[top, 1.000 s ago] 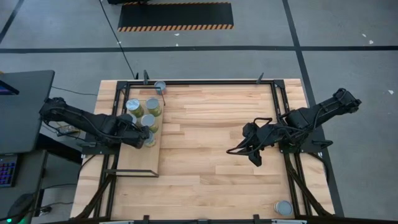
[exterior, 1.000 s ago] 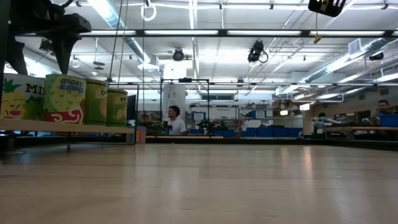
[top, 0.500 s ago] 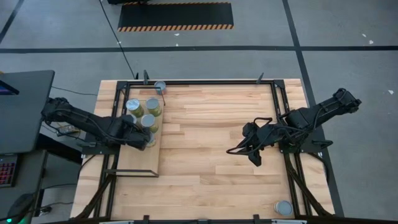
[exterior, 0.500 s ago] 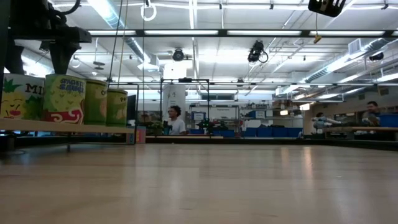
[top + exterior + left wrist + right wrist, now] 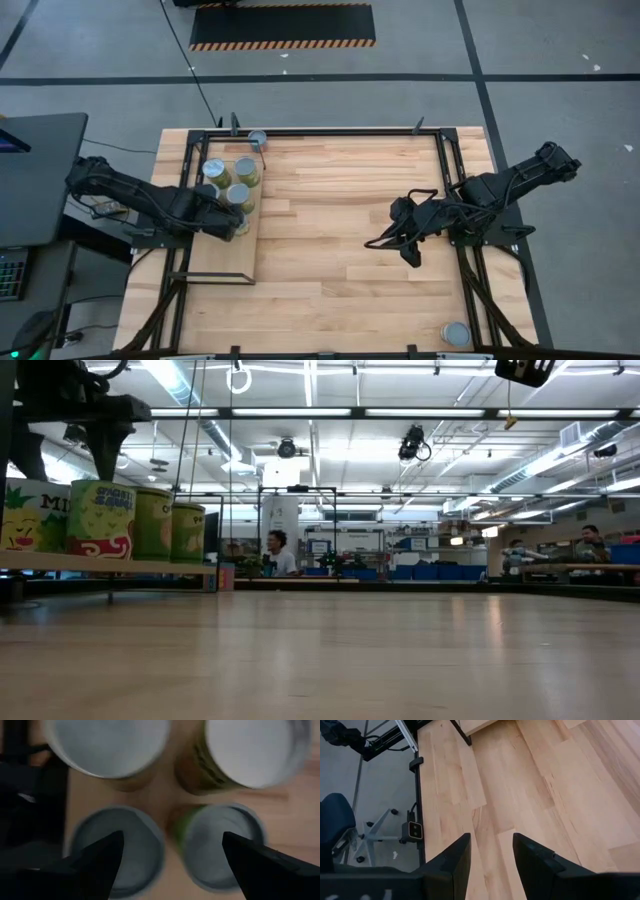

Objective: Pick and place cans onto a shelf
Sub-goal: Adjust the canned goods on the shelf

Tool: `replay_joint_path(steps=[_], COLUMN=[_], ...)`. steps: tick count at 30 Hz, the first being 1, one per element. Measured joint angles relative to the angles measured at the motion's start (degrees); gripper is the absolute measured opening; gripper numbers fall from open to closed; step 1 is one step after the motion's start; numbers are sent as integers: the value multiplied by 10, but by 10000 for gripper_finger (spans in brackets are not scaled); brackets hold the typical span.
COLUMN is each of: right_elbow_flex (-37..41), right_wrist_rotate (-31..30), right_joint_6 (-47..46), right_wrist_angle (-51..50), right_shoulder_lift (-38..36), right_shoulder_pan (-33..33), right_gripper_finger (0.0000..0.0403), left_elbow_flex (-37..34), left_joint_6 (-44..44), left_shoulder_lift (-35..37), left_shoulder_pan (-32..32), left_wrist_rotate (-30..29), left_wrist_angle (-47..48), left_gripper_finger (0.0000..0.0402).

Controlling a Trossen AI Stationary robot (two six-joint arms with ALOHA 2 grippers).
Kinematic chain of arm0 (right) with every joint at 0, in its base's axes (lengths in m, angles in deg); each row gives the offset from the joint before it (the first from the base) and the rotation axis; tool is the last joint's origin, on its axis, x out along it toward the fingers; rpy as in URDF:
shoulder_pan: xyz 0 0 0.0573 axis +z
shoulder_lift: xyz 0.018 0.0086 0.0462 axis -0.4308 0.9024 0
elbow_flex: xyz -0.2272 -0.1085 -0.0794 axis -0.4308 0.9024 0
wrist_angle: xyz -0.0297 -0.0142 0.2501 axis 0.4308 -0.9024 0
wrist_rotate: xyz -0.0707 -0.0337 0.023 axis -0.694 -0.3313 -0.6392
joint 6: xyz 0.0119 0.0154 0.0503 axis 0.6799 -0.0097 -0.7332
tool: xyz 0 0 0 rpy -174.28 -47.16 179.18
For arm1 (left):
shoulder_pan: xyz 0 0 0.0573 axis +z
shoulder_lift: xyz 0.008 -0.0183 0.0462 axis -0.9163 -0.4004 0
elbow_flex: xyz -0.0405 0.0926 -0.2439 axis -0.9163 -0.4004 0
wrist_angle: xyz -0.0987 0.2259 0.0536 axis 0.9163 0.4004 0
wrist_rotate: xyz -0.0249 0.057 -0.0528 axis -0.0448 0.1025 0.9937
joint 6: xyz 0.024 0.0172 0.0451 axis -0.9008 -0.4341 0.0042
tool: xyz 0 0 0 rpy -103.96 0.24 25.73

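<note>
Several cans stand upright on the shelf [image 5: 222,262] at the table's left; in the high view I see their silver tops [image 5: 245,168], [image 5: 212,170], [image 5: 240,194]. The low view shows them side by side [image 5: 103,518] on the board [image 5: 150,567]. My left gripper [image 5: 232,222] hangs open just above this group. Its fingers spread wide over the two nearer tops [image 5: 117,850], [image 5: 220,845] and touch none. My right gripper [image 5: 408,246] hovers open over the bare table at the right with nothing between its fingers [image 5: 490,855].
One can [image 5: 258,138] stands on the table by the far edge, just off the shelf. Another can [image 5: 456,333] sits at the near right corner. Black frame rails [image 5: 460,180] run along the table's sides. Bare wood lies between the two arms. People sit far behind the table [image 5: 272,552].
</note>
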Motion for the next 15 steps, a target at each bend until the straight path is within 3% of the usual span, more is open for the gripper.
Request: replay_joint_path(steps=[9,15], right_elbow_flex=[0,0], right_wrist_rotate=[0,1], right_joint_6=[5,-3], right_wrist_angle=[0,1], right_shoulder_lift=[0,0], right_shoulder_pan=[0,0], right_gripper_finger=[154,154], left_elbow_flex=[0,0], left_joint_6=[3,-2], left_shoulder_lift=[10,38], left_shoulder_pan=[-33,-37], left_wrist_rotate=[5,-3], left_wrist_angle=[-9,2], left_gripper_finger=[339,264])
